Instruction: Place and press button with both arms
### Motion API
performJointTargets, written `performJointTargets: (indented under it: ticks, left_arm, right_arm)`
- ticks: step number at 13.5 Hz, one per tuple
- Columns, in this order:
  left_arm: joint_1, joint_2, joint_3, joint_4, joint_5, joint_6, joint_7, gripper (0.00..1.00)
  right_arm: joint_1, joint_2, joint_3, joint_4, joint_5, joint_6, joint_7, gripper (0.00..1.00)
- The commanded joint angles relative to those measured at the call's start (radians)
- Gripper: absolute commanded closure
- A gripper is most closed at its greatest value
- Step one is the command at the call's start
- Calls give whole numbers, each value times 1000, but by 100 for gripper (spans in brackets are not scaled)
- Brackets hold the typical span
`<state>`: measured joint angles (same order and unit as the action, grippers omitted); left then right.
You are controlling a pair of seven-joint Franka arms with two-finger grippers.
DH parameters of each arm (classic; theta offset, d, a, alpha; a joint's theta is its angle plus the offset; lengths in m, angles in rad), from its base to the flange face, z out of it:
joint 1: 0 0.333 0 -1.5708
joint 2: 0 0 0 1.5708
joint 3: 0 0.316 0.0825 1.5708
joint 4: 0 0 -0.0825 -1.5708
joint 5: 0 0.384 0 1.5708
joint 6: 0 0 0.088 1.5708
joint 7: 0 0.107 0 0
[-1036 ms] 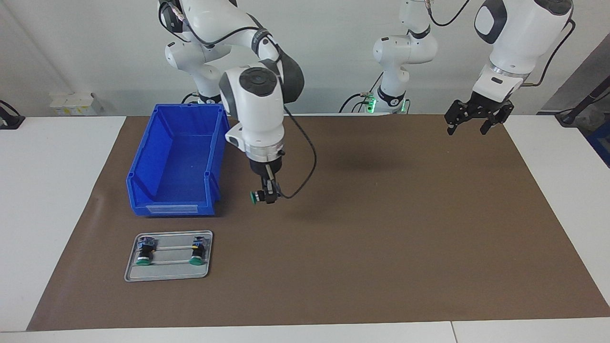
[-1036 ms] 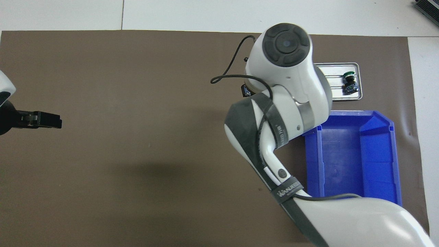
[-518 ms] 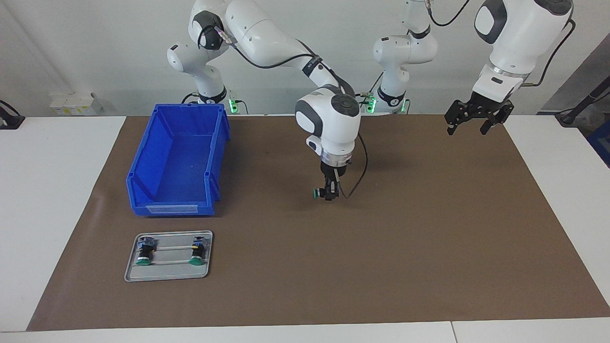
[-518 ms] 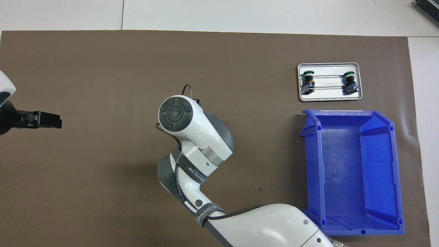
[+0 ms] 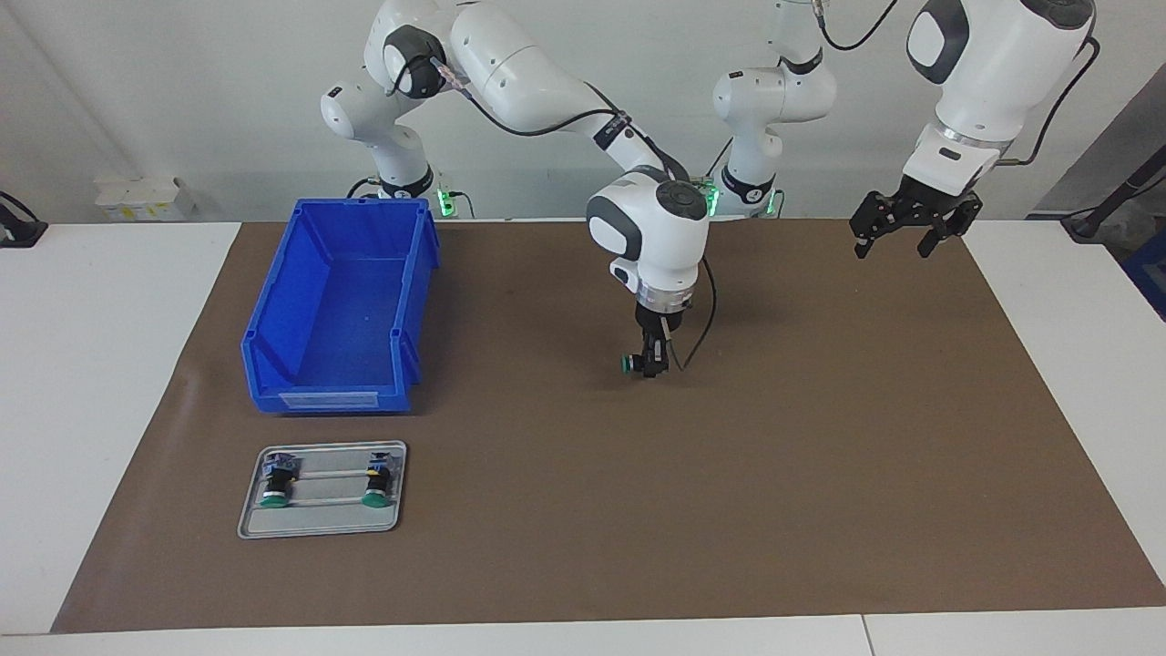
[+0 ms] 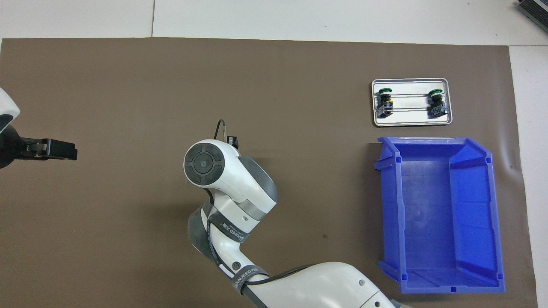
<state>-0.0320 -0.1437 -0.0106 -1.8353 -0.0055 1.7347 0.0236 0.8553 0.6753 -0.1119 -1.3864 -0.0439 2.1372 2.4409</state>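
Observation:
My right gripper is shut on a button with a green cap, held sideways low over the middle of the brown mat. I cannot tell whether the button touches the mat. In the overhead view the right wrist covers the button, and only the gripper's tip shows. My left gripper waits open and empty, high over the mat's edge at the left arm's end; it also shows in the overhead view.
A metal tray holds two more green-capped buttons. An empty blue bin stands beside the tray, nearer to the robots, at the right arm's end.
My right gripper carried the button from beside the blue bin toward the middle of the mat and lower. The left arm has not moved.

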Motion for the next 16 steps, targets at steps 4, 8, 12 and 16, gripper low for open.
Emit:
performJointTargets:
  ticks: [4, 8, 12, 16]
  left_arm:
    - [3, -30, 0, -33, 16, 11, 10, 0]
    - [4, -30, 0, -33, 16, 11, 10, 0]
    - [3, -30, 0, -33, 16, 11, 10, 0]
    - [4, -30, 0, -33, 16, 11, 10, 0]
  right_arm:
    - [28, -49, 5, -129, -48, 86, 13, 27]
    - [31, -81, 3, -112, -92, -15, -14, 0]
    - [-33, -305, 3, -245, -94, -62, -196, 0]
    - [-168, -476, 3, -356, -94, -94, -565, 0]
